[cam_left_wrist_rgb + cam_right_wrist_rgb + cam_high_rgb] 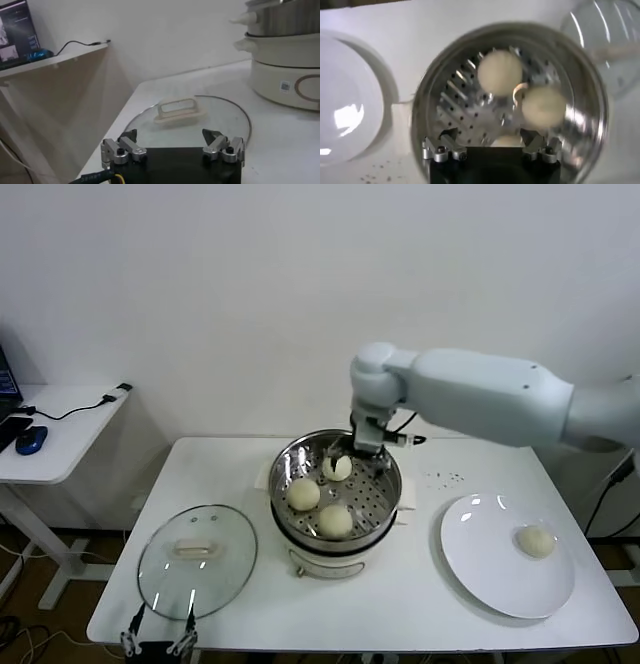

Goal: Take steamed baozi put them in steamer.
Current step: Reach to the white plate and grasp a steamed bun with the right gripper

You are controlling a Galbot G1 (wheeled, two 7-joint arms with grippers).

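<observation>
Reaching over the back of the steamer (335, 496), the right gripper (352, 452) hangs just above the far bun, its fingers (446, 145) spread apart and holding nothing (the right wrist view shows that bun (506, 141) low between them, not pinched). Three steamed baozi (335, 520) sit on the perforated tray inside the shiny pot: one at the front, one to the robot's left, one at the back under the gripper. A fourth bun (535, 541) lies alone on the white plate (480, 569), on the worktop (400, 604) to the right of the steamer and well apart from it. The glass lid (197, 560) lies flat on the worktop to the steamer's left. The left gripper (172, 145) waits low at the worktop's near edge just before the lid, fingers open and empty.
</observation>
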